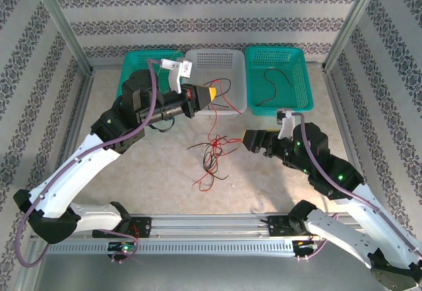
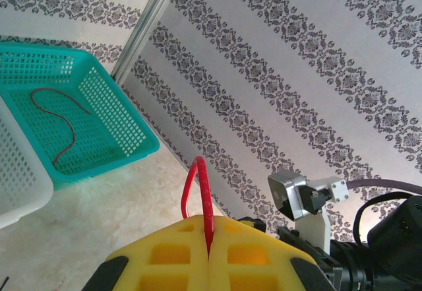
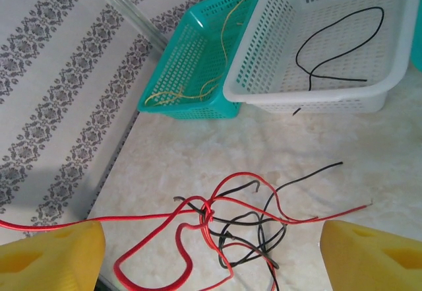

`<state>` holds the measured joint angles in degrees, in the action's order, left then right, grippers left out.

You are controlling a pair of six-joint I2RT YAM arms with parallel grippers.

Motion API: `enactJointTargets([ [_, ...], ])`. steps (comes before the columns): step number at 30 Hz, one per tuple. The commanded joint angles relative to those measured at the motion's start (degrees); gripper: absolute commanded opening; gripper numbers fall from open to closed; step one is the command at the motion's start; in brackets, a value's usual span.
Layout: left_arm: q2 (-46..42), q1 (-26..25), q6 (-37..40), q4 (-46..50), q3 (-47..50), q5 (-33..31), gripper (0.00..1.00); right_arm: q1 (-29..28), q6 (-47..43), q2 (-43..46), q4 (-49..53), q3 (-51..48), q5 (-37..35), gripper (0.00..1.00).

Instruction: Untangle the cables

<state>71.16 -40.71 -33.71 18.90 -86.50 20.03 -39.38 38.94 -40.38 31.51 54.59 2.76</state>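
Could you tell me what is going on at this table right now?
The left gripper is shut on a red cable that trails down to the tangle of red and black cables on the table. The right gripper is open, facing that tangle. A black cable already lies in the white basket.

We see red and black cables, yellow fingers, two teal baskets, one white basket, grey floral-striped walls, cream marbled table.
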Motion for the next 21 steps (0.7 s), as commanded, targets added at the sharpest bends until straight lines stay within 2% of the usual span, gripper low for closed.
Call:
enactJointTargets([
  [1,-0.7,1.2,-0.7,-1.1,-0.3,-0.6,0.00,-1.0,-1.3,-0.7,-0.1,0.6,2.3,0.83],
  [6,-0.9,1.6,-0.9,-1.1,-0.2,0.2,0.00,-2.7,-3.1,-4.5,1.0,2.8,4.8,0.83],
  [13,-1.2,1.9,-0.8,-1.8,0.7,0.4,0.00,-7.2,-2.4,-7.2,3.0,4.6,-5.8,0.83],
  [17,-0.7,2.3,-0.7,-1.1,1.1,1.8,0.00,-7.2,-4.4,-5.6,2.0,7.0,-6.9,0.81],
  [21,-0.3,2.5,-1.0,-1.8,1.7,3.3,0.00,-7.1,-8.5,-8.7,2.6,12.3,-4.7,0.79],
])
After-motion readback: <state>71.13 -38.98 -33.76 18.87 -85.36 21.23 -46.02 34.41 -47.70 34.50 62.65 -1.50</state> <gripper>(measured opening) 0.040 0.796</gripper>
